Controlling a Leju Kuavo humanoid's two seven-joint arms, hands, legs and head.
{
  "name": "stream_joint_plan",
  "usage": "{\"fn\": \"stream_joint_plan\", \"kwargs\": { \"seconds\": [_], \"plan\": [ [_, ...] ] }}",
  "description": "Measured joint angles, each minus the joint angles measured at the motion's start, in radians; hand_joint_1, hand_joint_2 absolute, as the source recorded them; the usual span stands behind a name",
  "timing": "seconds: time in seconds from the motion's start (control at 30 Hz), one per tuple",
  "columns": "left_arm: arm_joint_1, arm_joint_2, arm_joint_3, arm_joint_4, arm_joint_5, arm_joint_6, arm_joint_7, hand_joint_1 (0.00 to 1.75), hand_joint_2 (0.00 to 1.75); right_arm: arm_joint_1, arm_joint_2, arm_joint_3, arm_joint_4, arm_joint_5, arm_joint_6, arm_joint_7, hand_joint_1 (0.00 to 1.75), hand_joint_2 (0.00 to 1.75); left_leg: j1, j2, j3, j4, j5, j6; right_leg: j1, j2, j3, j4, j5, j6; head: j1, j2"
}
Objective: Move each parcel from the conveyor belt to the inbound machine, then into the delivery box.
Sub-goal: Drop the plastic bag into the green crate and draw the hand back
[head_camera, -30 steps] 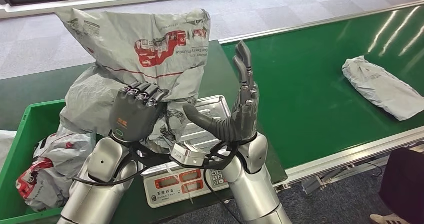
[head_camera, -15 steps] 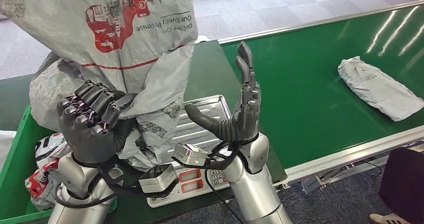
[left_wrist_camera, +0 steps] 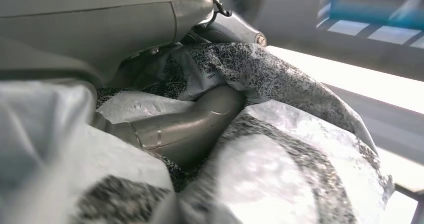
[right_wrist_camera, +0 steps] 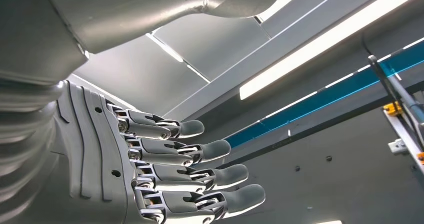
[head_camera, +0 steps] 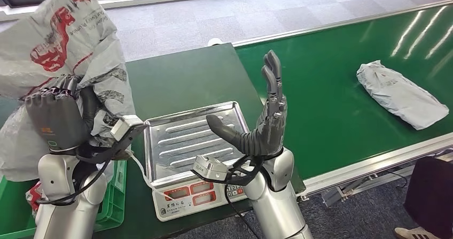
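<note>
The scale [head_camera: 195, 159] sits left of the conveyor belt [head_camera: 331, 89] (one parcel [head_camera: 400, 93] on it), crate [head_camera: 115, 188] further left.

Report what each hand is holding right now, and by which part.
The left hand grips the grey parcel by its crumpled lower middle, fingers buried in the folds. The right hand holds nothing; it is raised, fingers together, over the scale tray.

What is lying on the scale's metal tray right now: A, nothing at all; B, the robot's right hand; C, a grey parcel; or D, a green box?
A: the scale's ribbed metal tray is bare; the left hand holds the grey parcel up beside it, and the right hand is raised above it.
</note>
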Motion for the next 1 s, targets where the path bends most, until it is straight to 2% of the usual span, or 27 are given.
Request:
{"fn": "stream_joint_plan", "kwargs": {
  "seconds": [0.17,0.4,0.83,0.9,1.0],
  "plan": [
    [-0.005,0.024,0.046,0.103,-0.024,-0.002,0.037,1.75,1.75,0.009,-0.002,-0.005,-0.004,0.000,0.000,0.000,0.00,1.75,0.000,0.000,-0.001,0.000,0.000,0.000,0.000,0.000,0.000,0.000,0.000,0.000,0.000,0.000],
    [-0.007,0.066,0.110,0.255,-0.150,-0.045,0.199,1.75,1.75,0.011,-0.002,-0.005,-0.016,0.010,0.000,0.009,0.00,1.75,0.000,0.000,-0.001,0.000,0.000,-0.001,0.000,0.000,-0.001,0.000,0.000,-0.001,0.000,0.000],
    [-0.008,0.087,0.129,0.341,-0.171,-0.053,0.222,1.75,1.75,0.012,-0.002,-0.005,-0.021,0.016,0.000,0.013,0.00,1.75,0.001,0.000,-0.002,0.000,0.000,-0.001,0.001,0.000,-0.001,0.000,0.000,-0.001,0.000,0.000],
    [-0.010,0.088,0.132,0.353,-0.188,-0.071,0.261,1.75,1.75,0.012,-0.002,-0.005,-0.021,0.023,0.000,0.022,0.00,1.75,0.001,0.000,-0.002,0.000,0.000,-0.001,0.001,0.000,-0.001,0.000,0.000,-0.001,0.000,0.000],
    [-0.015,0.092,0.144,0.383,-0.203,-0.102,0.365,1.75,1.75,0.011,-0.002,-0.005,-0.021,0.038,0.000,0.040,0.00,1.75,0.001,0.000,-0.001,0.000,0.000,-0.001,0.001,0.000,-0.001,0.000,0.000,-0.001,0.000,0.000]
  ]
}}
